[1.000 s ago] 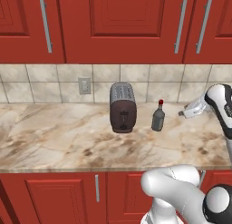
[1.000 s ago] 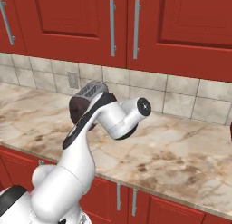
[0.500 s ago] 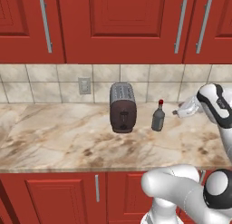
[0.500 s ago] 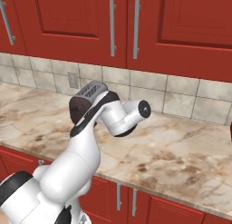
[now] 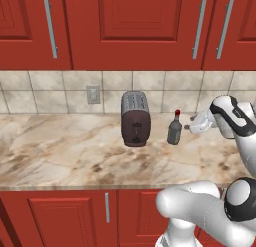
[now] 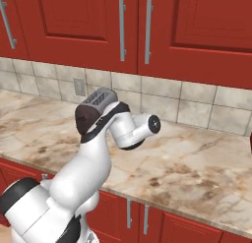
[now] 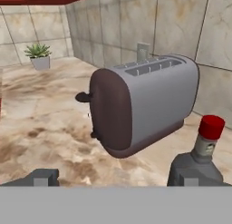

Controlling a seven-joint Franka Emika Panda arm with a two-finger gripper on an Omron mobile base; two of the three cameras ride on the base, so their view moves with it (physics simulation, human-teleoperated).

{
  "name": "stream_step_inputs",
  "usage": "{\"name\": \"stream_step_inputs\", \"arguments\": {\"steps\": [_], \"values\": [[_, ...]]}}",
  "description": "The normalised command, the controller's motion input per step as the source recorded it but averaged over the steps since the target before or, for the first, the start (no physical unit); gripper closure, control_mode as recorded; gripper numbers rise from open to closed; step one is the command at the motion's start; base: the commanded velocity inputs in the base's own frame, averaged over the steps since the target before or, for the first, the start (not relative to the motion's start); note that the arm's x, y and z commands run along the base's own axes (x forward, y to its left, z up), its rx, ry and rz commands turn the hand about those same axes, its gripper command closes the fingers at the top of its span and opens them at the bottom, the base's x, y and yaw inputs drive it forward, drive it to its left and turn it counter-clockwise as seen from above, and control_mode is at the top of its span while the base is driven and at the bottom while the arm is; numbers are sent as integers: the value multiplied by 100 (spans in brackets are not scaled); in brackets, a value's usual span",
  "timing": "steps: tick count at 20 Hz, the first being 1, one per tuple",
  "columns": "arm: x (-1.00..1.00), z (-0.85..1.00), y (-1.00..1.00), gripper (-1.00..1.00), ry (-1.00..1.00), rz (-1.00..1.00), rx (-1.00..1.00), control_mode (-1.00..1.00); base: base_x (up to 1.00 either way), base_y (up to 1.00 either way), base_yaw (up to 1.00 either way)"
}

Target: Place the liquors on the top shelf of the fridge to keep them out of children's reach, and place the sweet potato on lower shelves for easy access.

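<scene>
One small grey bottle with a red cap point(image 5: 174, 130) stands on the marble counter point(image 5: 60, 151), just to the right of the toaster point(image 5: 135, 118). It stands up straight. We see it again in the hand view point(image 7: 202, 155), low at the right edge, with the toaster point(image 7: 144, 103) big beside it. In that view a little green plant in a pot point(image 7: 38, 55) sits far back on the counter, near the tiled wall point(image 7: 136, 19).

Our gripper point(image 5: 192, 124) is near the bottle, on its right side, and it points toward it. It is not touching the bottle. In the hand view our two dark finger tips point(image 7: 44, 177) stand far apart at the bottom, with nothing between them. The right tip is in front of the bottle's bottom part.

Red cabinets point(image 5: 135, 26) hang over the counter, and more red doors sit under it. A wall plug point(image 5: 92, 94) is on the tiles, left of the toaster. In the right base view our white arm point(image 6: 106, 134) hides part of the toaster point(image 6: 95, 105).
</scene>
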Motion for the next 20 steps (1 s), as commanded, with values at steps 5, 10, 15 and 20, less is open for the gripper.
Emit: {"name": "stream_step_inputs", "arguments": {"steps": [5, 10, 15, 20], "values": [[24, -15, 0, -100, -3, 7, 7, -100, 0, 0, 0], [17, -4, 0, -100, -1, 8, 10, -100, 0, 0, 0], [11, 0, 0, -100, 0, 8, 12, -100, 0, 0, 0], [11, 0, -1, -100, -1, 1, 8, -100, 0, 0, 0]]}}
